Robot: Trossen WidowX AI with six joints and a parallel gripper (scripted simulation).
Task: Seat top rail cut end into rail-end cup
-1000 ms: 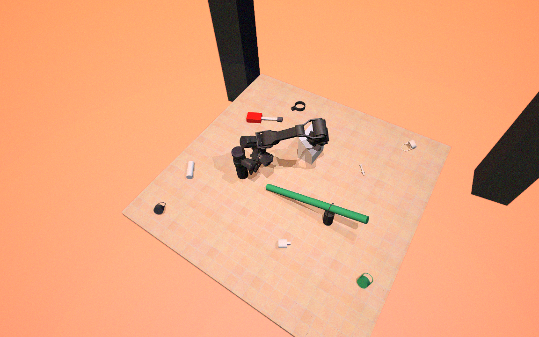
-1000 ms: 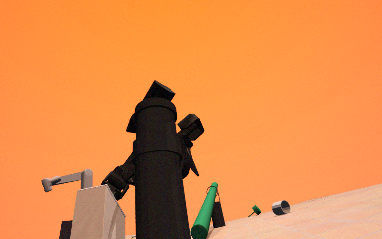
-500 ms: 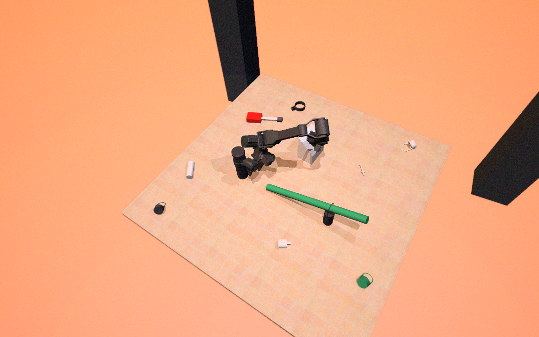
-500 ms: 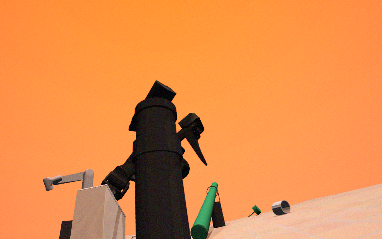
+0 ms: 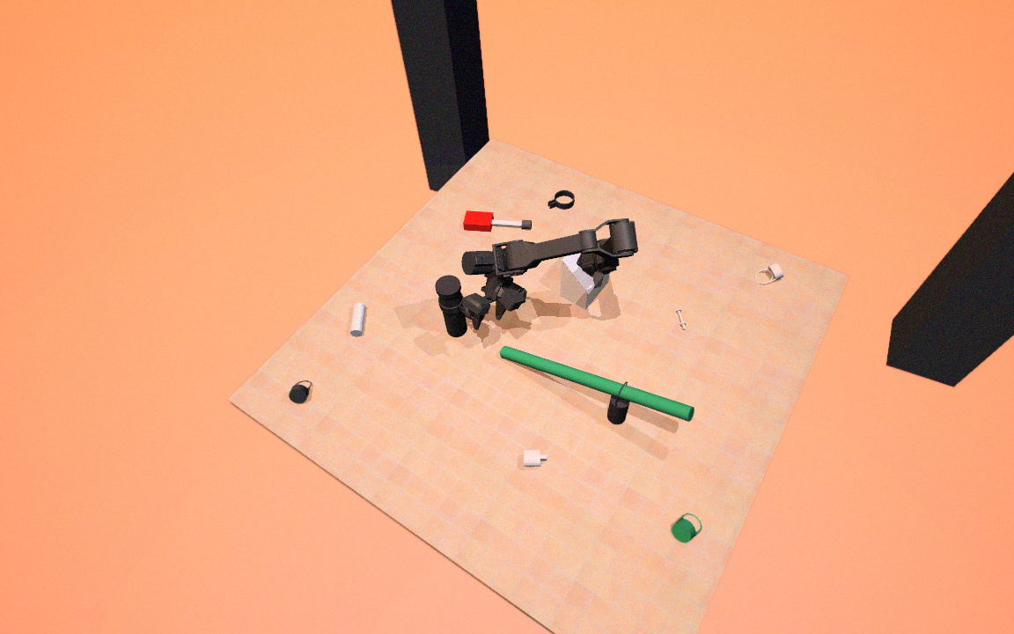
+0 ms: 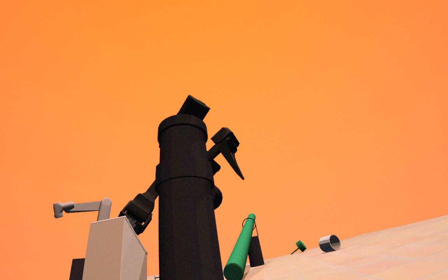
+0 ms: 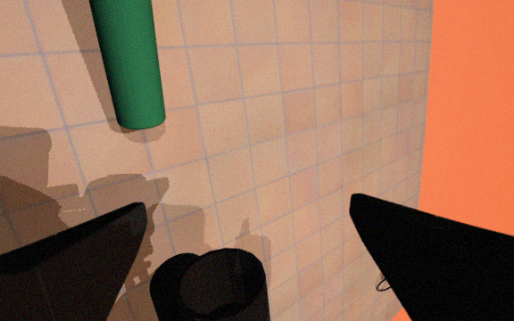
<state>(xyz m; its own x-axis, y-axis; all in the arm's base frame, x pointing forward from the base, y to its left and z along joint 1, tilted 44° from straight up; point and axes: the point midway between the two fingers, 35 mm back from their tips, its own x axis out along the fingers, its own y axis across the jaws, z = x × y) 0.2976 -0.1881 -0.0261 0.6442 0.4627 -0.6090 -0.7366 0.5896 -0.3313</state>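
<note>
My gripper (image 5: 488, 320) (image 7: 251, 208) is open and empty beside the big black post (image 5: 455, 321) (image 6: 188, 223). The black rail-end cup (image 7: 226, 281) shows low between the spread fingers in the wrist view, its mouth empty. The brace band (image 6: 185, 170) sits on the upper post, below the post cap (image 5: 447, 285) (image 6: 182, 123). The green rail (image 5: 566, 372) (image 6: 241, 247) (image 7: 132, 67) slopes, its near end low and apart from cup and fingers. The rail passes through the loop on the short black post (image 5: 617, 411) (image 6: 256, 251).
The arm's base pedestal (image 5: 583, 290) (image 6: 105, 247) stands behind the gripper. A red-ended tool (image 5: 477, 221) and a black clamp ring (image 5: 573, 197) lie beyond the arm. A white cylinder (image 5: 357, 319), black cap (image 5: 298, 393), white fitting (image 5: 532, 458) and green cap (image 5: 684, 529) lie around.
</note>
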